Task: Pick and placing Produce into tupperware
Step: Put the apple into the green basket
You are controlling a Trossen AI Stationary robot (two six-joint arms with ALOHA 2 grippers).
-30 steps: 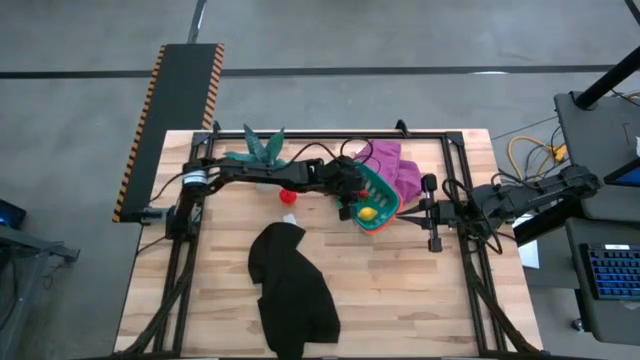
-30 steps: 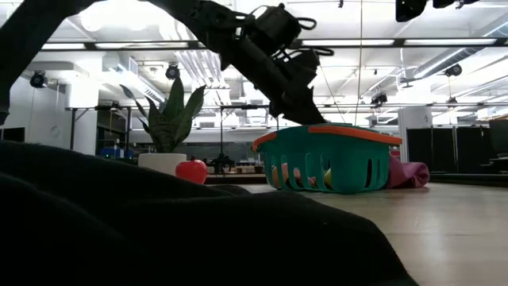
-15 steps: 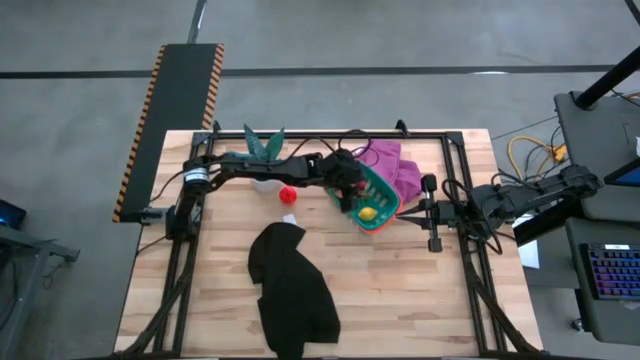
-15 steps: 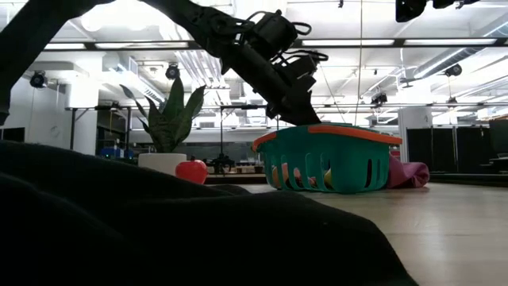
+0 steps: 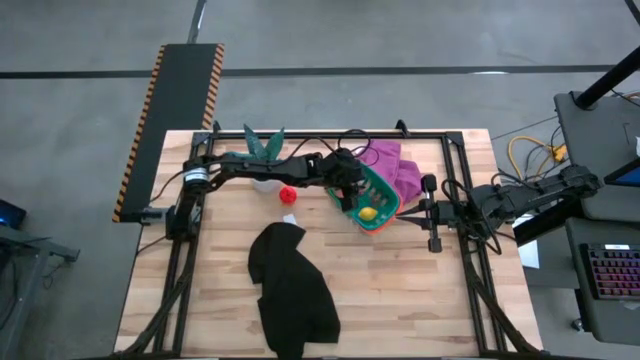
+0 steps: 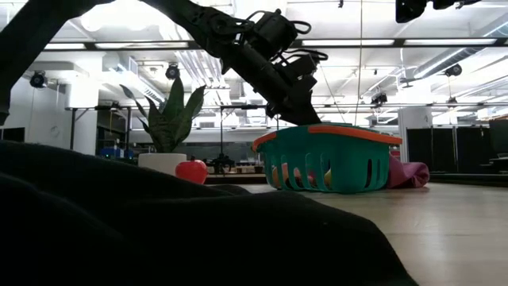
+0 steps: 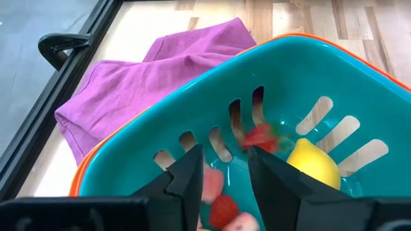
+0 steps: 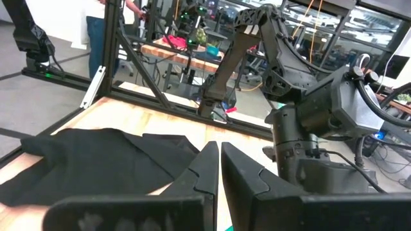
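Glossy teal plastic tupperware [image 7: 359, 109], soft purple cloth [image 7: 148, 83], matt pale wooden table [image 5: 400, 290].

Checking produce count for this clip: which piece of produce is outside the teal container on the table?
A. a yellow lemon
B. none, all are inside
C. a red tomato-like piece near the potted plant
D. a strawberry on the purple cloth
C: the red round piece lies on the wood beside the potted plant, apart from the teal container, while the yellow lemon sits inside it.
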